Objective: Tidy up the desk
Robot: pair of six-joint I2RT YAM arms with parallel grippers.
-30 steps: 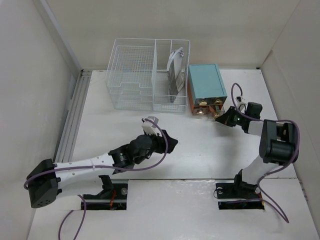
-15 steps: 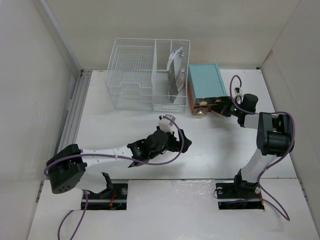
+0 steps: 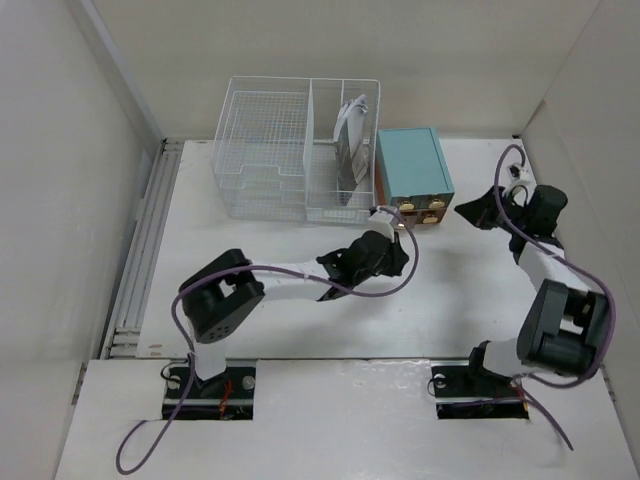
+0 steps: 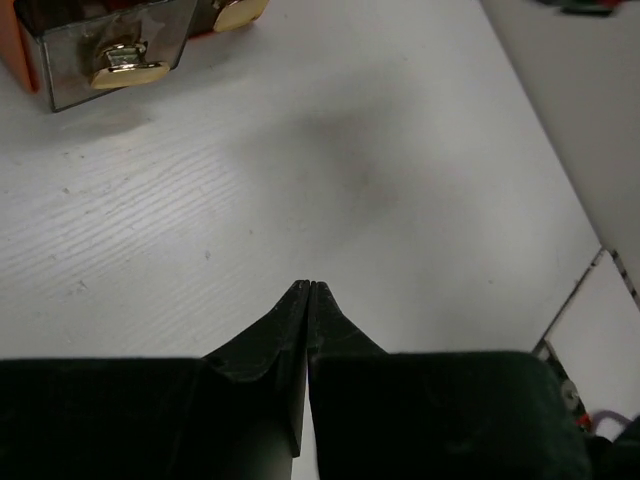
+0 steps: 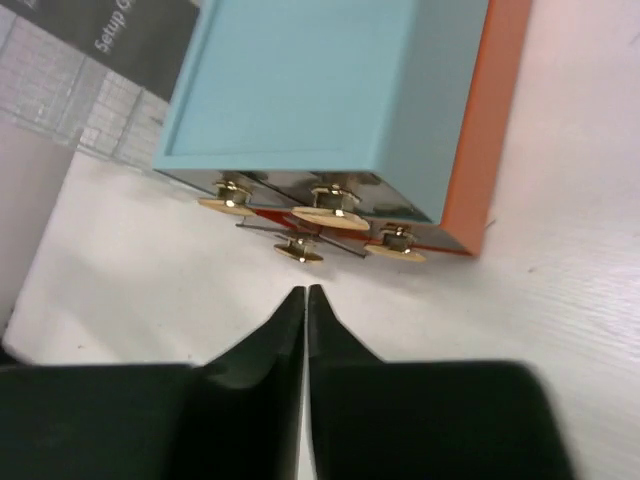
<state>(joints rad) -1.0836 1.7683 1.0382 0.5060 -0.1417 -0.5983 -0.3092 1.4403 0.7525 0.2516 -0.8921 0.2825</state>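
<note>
I am looking down on the large flat matte white desk [image 3: 450, 290], which is forming the floor of the pale-walled enclosure and carrying everything else. At its far edge the white wire basket [image 3: 262, 150] is standing with dark and pale booklets [image 3: 350, 140] upright in its right compartment. Just beside it on the right, the teal-topped, orange-sided box of small drawers [image 3: 412, 170] is facing me with its round gold knobs [image 5: 330, 215].

I am holding the left gripper [image 4: 306, 292] low over bare tabletop just in front of that box, with the arm reaching far across. Its fingers are clenched tip to tip on nothing. Pinched into a wedge like that, I judge it is placed for nudging a drawer front rather than picking anything up.

The right gripper [image 5: 305, 295] is hanging off to the right of the box's front, apart from it and pointing at the knobs. Its fingers are also pressed together and empty. One lower knob seems to be sitting further out than the others, though I cannot tell whether its drawer is ajar.

Everything I am seeing is sitting in the basket or the box, so I am judging the drawers to be the last concern. I am also minding that both arms are crowding the same front.
</note>
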